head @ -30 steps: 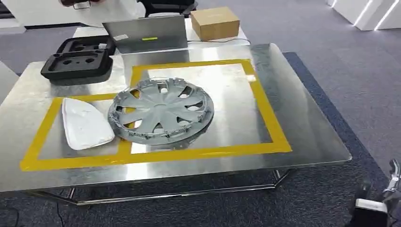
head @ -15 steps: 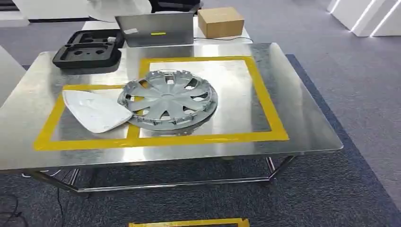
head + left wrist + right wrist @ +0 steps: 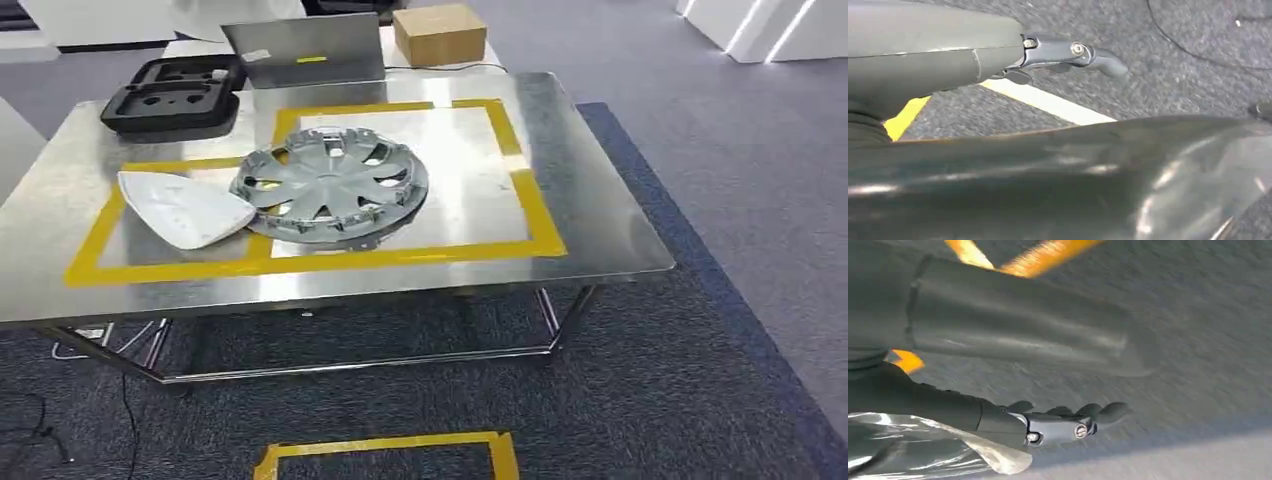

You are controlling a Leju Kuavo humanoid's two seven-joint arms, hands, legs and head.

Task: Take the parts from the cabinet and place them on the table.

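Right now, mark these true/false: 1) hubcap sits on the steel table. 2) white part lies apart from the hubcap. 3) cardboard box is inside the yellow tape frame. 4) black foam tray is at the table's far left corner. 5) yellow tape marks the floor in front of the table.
1) True: the hubcap rests on the steel table.
2) False: the white part meets the hubcap's rim.
3) False: the cardboard box stands behind the table, outside the yellow tape frame.
4) True: black foam tray.
5) True: floor tape.

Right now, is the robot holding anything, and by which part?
No. Left hand and right hand hang over the carpet holding nothing. The hubcap lies on the table.
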